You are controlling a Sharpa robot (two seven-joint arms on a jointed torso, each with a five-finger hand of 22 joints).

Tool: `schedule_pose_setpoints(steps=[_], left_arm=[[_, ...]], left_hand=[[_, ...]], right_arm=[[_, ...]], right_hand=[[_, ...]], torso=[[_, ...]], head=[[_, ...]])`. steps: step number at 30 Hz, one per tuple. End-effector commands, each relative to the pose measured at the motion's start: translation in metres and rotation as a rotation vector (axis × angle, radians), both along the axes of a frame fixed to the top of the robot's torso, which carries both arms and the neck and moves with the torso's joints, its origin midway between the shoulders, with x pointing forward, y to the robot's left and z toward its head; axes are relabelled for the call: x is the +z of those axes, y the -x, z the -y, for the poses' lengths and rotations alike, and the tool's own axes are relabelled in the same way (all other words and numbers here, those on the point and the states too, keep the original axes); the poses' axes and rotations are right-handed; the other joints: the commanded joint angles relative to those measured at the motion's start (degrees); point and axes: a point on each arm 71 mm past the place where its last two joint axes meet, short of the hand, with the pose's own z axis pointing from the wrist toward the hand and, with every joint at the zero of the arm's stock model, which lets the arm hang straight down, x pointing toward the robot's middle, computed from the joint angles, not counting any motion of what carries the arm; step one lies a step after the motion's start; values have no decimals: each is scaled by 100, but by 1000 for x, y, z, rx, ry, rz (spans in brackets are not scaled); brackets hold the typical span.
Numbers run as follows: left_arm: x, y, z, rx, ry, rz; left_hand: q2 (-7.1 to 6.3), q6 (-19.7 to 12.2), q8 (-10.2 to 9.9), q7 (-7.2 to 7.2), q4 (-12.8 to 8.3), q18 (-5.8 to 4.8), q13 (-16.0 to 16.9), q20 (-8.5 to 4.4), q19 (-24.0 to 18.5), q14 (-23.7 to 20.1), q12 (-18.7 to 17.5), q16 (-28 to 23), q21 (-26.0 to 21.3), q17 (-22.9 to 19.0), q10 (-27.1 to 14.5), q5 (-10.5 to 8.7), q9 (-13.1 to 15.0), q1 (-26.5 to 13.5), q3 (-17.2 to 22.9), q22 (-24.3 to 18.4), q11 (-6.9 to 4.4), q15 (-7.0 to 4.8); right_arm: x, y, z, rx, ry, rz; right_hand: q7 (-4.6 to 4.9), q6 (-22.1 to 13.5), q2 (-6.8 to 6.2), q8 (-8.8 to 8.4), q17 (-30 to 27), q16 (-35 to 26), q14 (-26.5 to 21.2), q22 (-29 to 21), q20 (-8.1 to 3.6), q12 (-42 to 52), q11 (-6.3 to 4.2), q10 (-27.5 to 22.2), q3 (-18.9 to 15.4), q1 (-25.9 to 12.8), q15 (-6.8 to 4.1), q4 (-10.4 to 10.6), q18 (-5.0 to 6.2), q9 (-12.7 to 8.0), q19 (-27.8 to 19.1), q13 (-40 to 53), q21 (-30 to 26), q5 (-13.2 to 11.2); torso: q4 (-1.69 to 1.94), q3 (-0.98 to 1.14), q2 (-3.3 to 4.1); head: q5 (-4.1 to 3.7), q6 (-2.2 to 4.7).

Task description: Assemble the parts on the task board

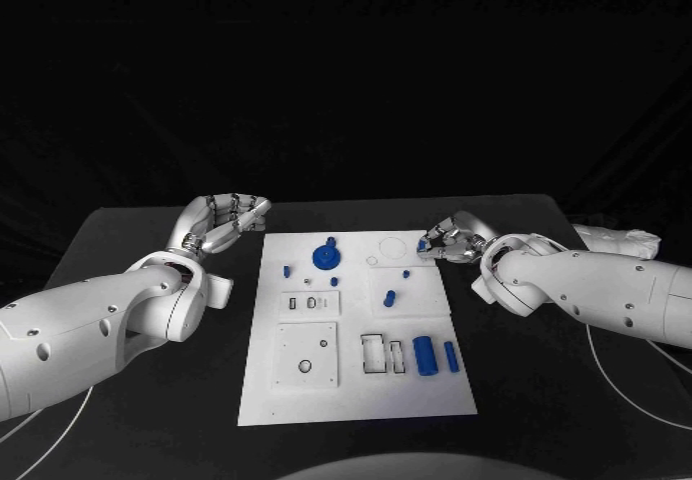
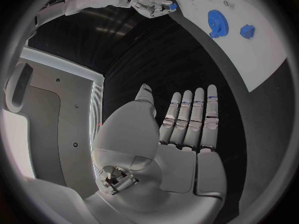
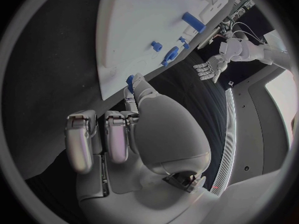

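Note:
The white task board (image 1: 361, 390) lies in the middle of the black table. On its far part stands a blue gear (image 1: 329, 257), with small blue parts (image 1: 389, 297) scattered near it. Two blue cylinders (image 1: 424, 355) lie at its near right. My right hand (image 1: 453, 246) hovers at the board's far right corner and pinches a small blue part (image 1: 423, 243) between thumb and finger; the right wrist view shows that part (image 3: 130, 80) at the thumb tip, over the board's edge (image 3: 112, 79). My left hand (image 1: 231, 215) stays off the board's far left corner, fingers partly bent, holding nothing.
The board carries black-outlined rectangular recesses (image 1: 382, 353) and a square plate with a round hole (image 1: 306, 352) on its near half. Bare black table surrounds the board on both sides. A white cable (image 1: 635, 385) trails over the table at the right.

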Motion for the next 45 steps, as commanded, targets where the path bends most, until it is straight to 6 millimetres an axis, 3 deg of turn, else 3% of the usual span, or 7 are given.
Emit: schedule_pose_setpoints(steps=[1,7,21,27,31,33,45], left_arm=[[1,0,3,-12,1,9],[0,0,4,-13,1,8],[0,-1,5,-15,1,7],[0,-1,6,-15,1,7],[-1,-1,7,-16,1,6],[-1,-1,7,-16,1,6],[0,0,6,-15,2,5]], left_hand=[[19,-20,37,69,1,67,-2,19,9,-44,-39,-33,-40,5,30,32,9,61,-41,-10,-11,6],[21,-22,37,69,0,67,-2,19,9,-45,-40,-33,-41,7,30,36,9,67,-44,-11,-11,6],[21,-22,37,69,0,67,-2,19,9,-45,-40,-33,-41,7,30,36,9,67,-44,-11,-11,6],[25,-23,37,70,0,67,-2,19,9,-46,-41,-34,-43,9,29,42,10,75,-47,-13,-11,6],[25,-23,37,70,0,67,-2,19,9,-46,-41,-34,-43,9,29,42,10,75,-47,-13,-11,6],[29,-24,38,69,-1,67,-2,19,9,-46,-42,-34,-44,10,30,47,10,81,-48,-14,-11,6],[37,-25,40,69,-4,67,-1,19,10,-46,-43,-34,-46,14,31,57,12,102,-50,-17,-11,7]], right_arm=[[9,0,-5,-34,-98,36],[19,4,-25,21,-136,28],[24,28,-96,231,-86,-29],[26,33,-122,293,-36,-12],[26,35,-140,317,-12,-8],[26,36,-148,324,-4,-7],[20,38,-177,343,23,-21]], right_hand=[[-56,86,0,23,1507,23,597,1509,-8,-17,13,614,-51,-26,3,-4,-81,27,589,1502,26,44],[-47,103,-12,18,1507,23,597,1509,1,-17,25,614,-68,-23,15,-6,-81,25,589,1502,26,52],[-22,87,34,-34,1507,23,597,1509,29,-17,51,614,-49,63,46,-50,-81,0,589,1502,26,69],[-16,91,39,-52,1507,23,597,1509,40,-17,67,614,-42,113,53,-88,-81,-8,589,1502,26,75],[-11,102,43,-51,1507,23,597,1509,42,-17,75,614,-43,115,56,-91,-81,-7,589,1502,26,74],[-8,104,45,-52,1507,23,597,1509,43,-17,77,614,-43,115,58,-91,-81,-8,589,1502,26,75],[31,127,59,-68,1507,23,597,1509,72,-17,129,614,-55,105,102,-96,-81,-15,589,1502,26,94]], torso=[[3,-7,1],[6,-8,5],[1,-13,-1],[-4,-7,1],[4,-15,3],[-1,-7,10],[-7,-9,21]], head=[[11,9],[37,7],[282,-87],[454,-148],[495,-194],[521,-201],[551,-250]])
